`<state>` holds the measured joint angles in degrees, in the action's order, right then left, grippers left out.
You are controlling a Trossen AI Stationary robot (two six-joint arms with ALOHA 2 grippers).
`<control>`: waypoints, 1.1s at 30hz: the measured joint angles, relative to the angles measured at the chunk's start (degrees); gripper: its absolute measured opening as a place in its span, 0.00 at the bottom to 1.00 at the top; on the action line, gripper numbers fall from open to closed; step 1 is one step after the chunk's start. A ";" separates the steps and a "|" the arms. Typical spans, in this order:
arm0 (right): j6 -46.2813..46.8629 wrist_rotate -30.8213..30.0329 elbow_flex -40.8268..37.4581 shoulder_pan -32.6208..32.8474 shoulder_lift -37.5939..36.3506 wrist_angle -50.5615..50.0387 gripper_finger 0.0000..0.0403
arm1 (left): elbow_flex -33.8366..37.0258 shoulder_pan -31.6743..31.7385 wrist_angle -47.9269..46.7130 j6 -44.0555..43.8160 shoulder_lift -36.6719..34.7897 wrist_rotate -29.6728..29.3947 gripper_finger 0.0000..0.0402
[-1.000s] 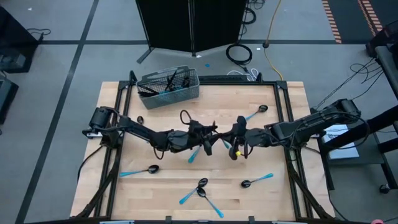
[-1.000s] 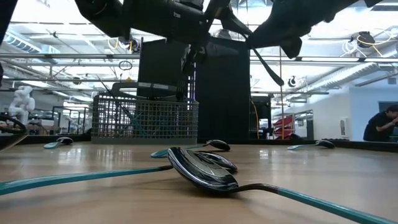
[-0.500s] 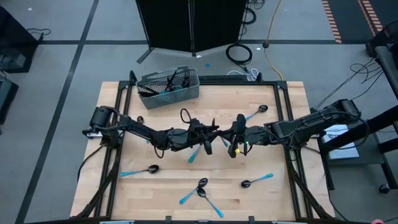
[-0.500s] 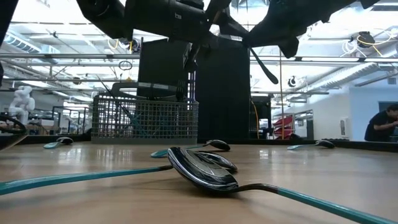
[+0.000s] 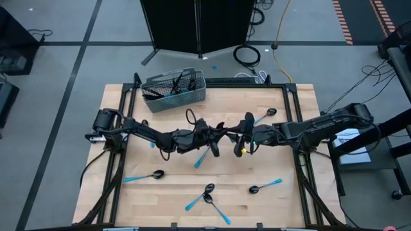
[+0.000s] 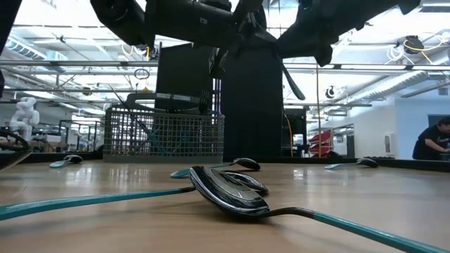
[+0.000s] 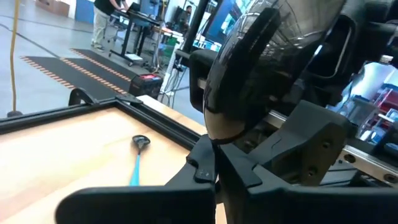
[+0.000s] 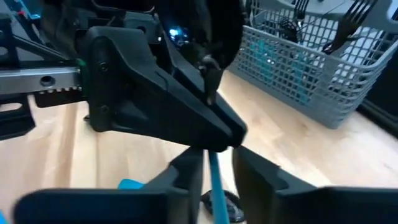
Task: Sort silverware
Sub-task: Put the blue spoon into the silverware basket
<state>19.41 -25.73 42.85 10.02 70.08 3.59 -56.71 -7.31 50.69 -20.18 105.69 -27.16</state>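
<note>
Above the table's middle my two grippers meet tip to tip with one spoon between them. In the left wrist view its dark bowl (image 7: 261, 68) stands up above my left gripper (image 7: 216, 167), which is shut on it. In the right wrist view its light-blue handle (image 8: 214, 177) runs down between the fingers of my right gripper (image 8: 216, 169). Those fingers stand slightly open, with a gap beside the handle. From above, my left gripper (image 5: 217, 133) and my right gripper (image 5: 243, 136) hide the spoon. My left gripper pinches the spoon's thin neck (image 7: 214, 148) just below the bowl between its two fingers (image 8: 186, 121), coming level from the table's left and lying across the spoon. The spoon is lifted clear of the table, bowl up and handle down. My right gripper's fingers flank the handle; whether one of them touches it, I cannot tell.
A grey wire basket (image 5: 174, 90) holding forks stands at the far left. Loose silverware lies on the wood: a spoon near left (image 5: 144, 176), two crossed spoons near the front (image 5: 207, 196), one near right (image 5: 265, 186), one far right (image 5: 263, 117), one under the arms (image 5: 202, 158).
Both grippers have drifted a little toward the table's far edge, staying together above the middle. My left gripper's fingers have drawn together around the spoon. The silverware on the table has not moved.
</note>
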 joint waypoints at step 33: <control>-12.99 -0.14 -8.32 -13.67 -18.00 -17.15 0.52 | -1.31 33.24 -23.75 15.28 -17.89 10.65 0.00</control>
<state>6.42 -25.87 34.53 -3.65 52.08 -13.56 -58.01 25.93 26.95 -4.90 87.80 -16.51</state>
